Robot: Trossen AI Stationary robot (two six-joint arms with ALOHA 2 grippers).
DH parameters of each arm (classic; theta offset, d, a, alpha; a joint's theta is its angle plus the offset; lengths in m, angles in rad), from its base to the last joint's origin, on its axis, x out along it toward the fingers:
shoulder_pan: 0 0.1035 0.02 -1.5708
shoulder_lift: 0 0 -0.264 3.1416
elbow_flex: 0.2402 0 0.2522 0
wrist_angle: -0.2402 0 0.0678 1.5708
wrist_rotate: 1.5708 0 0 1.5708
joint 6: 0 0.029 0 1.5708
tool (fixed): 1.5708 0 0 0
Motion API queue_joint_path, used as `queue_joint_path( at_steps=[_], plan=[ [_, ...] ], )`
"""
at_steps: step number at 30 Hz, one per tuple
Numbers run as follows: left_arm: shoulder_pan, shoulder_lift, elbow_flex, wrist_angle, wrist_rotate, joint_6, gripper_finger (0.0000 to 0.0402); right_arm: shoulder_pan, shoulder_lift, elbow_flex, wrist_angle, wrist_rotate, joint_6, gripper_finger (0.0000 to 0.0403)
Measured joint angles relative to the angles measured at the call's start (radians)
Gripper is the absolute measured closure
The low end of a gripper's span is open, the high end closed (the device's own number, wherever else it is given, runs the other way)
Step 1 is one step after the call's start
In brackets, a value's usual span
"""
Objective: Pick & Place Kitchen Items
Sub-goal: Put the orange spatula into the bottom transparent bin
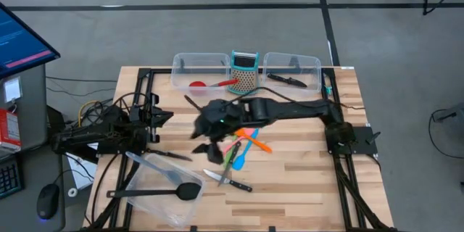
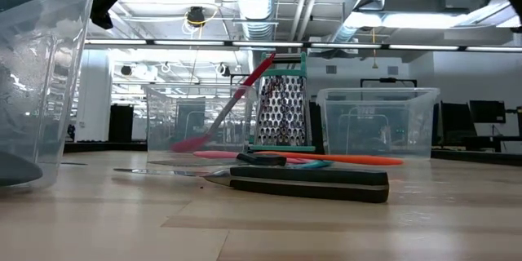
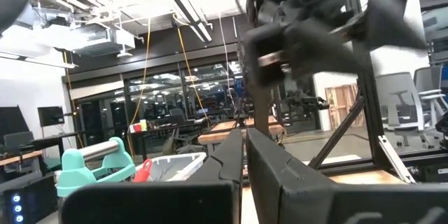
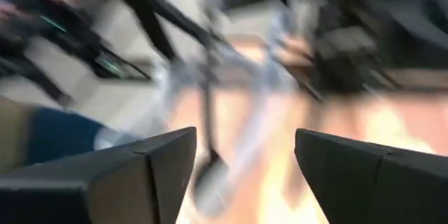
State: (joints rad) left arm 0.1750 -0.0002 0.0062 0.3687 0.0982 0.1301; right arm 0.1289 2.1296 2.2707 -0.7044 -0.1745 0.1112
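Observation:
Orange (image 1: 255, 142), pink (image 1: 245, 133), green (image 1: 228, 156) and blue (image 1: 239, 161) spatulas lie on the table's middle, with a black-handled knife (image 1: 229, 182) (image 2: 310, 183) nearer the front. My right gripper (image 1: 205, 145) (image 4: 245, 175) hovers open just left of them, holding nothing. A red spoon (image 1: 210, 84) (image 2: 232, 106) leans in the far left tub (image 1: 197, 64). A black knife (image 1: 286, 80) lies in the far right tub (image 1: 292, 61). A black spoon (image 1: 156, 192) rests in the near left tub (image 1: 165, 167). My left gripper (image 1: 164, 118) (image 3: 245, 175) waits shut at the left.
A teal-framed grater (image 1: 244, 69) (image 2: 281, 106) stands between the two far tubs. Another knife (image 1: 172, 156) lies by the near left tub's far rim. Bare wood lies along the table's front right. A monitor (image 1: 22, 40) stands off the table's left.

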Motion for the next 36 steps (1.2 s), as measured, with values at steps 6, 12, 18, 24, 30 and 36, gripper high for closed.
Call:
queue_joint_path(
  at_steps=[6, 12, 18, 24, 30, 36],
  plan=[
    [0.000, 0.000, 0.000, 0.000, 0.003, 0.000, 0.0399, 0.044, -0.088, -0.002, -0.371, 0.323, 0.054, 0.0179],
    [0.000, 0.000, 0.000, 0.000, 0.002, 0.000, 0.0399, 0.086, -0.075, -0.018, -0.596, 0.566, 0.154, 0.0184],
    [0.000, 0.000, 0.000, 0.000, -0.002, 0.000, 0.0399, 0.101, -0.109, -0.229, -0.662, 0.613, 0.282, 0.0174],
    [0.000, 0.000, 0.000, 0.000, -0.002, 0.000, 0.0399, 0.101, -0.273, -0.603, -0.479, 0.599, 0.429, 0.0164],
    [0.000, 0.000, 0.000, 0.000, -0.001, 0.000, 0.0399, 0.047, -0.437, -0.995, -0.160, 0.524, 0.524, 0.0162],
    [0.000, 0.000, 0.000, 0.000, -0.001, 0.000, 0.0399, 0.035, -0.468, -1.219, 0.111, 0.512, 0.549, 0.0162]
  ],
)
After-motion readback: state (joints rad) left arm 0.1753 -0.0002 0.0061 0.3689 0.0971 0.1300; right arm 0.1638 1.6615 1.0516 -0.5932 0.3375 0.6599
